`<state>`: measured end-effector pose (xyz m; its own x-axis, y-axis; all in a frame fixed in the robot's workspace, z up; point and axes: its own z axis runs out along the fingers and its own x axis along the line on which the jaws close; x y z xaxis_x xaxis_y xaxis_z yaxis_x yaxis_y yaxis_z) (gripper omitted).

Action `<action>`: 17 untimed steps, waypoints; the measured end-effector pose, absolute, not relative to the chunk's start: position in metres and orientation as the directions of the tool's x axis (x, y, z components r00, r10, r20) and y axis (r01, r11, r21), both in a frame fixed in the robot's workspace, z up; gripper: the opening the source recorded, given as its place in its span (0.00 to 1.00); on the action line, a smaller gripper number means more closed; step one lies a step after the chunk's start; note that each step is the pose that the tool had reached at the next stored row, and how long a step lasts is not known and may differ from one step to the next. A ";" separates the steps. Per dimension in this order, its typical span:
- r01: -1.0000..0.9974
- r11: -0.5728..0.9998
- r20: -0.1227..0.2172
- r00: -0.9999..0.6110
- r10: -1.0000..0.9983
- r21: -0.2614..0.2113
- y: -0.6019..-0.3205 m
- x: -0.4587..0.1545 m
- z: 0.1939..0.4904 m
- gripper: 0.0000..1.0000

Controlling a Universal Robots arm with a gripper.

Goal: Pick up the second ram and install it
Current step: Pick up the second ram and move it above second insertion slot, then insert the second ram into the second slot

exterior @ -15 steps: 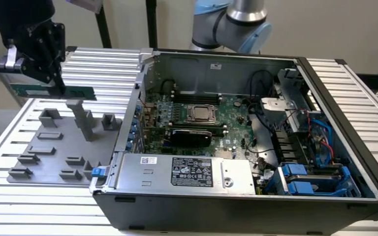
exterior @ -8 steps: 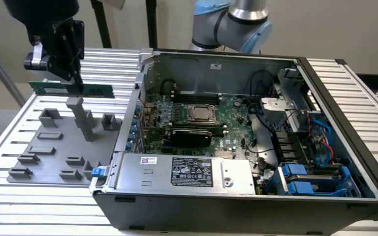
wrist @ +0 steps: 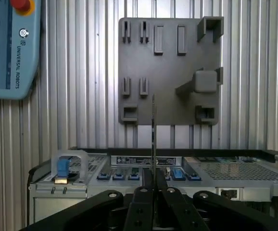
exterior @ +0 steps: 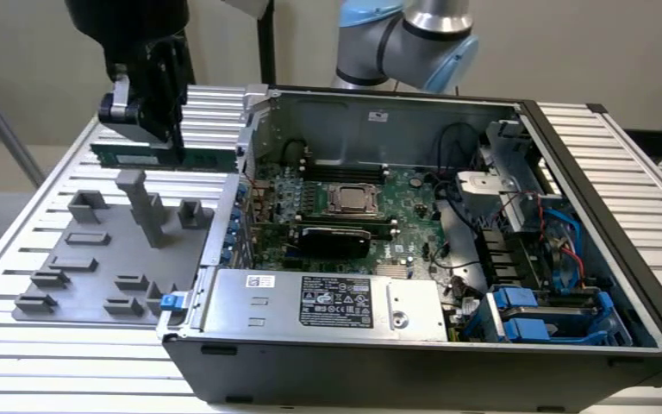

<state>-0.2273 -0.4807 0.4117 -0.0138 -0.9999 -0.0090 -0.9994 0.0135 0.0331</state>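
Note:
The second ram (exterior: pixel 210 159), a long thin green stick, hangs level above the far edge of the grey fixture plate (exterior: pixel 113 250), outside the open computer case (exterior: pixel 423 259) on the exterior view's left. My gripper (exterior: pixel 173 138) is shut on it from above. In the wrist view the ram (wrist: pixel 153 130) appears edge-on as a thin line rising from between my fingertips, with the gripper (wrist: pixel 153 186) closed around its base. The green motherboard (exterior: pixel 406 194) with its silver socket (exterior: pixel 354 200) lies inside the case, to the exterior view's right of the stick.
A chunky black block (exterior: pixel 331 238) sits just in front of the socket. The silver power supply (exterior: pixel 320 302) fills the case's near side, with cables and blue drive brackets (exterior: pixel 538 315) at the right. The fixture plate (wrist: pixel 168 72) carries upright posts. A blue teach pendant (wrist: pixel 9 48) lies on the ribbed table.

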 end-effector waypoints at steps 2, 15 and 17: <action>-0.999 0.013 -0.009 -0.014 -1.000 0.033 -0.481 -0.218 0.412 0.00; -0.999 0.013 -0.009 -0.014 -1.000 0.033 -0.477 -0.159 0.410 0.00; -0.999 0.013 -0.009 -0.014 -1.000 0.033 -0.475 -0.150 0.409 0.00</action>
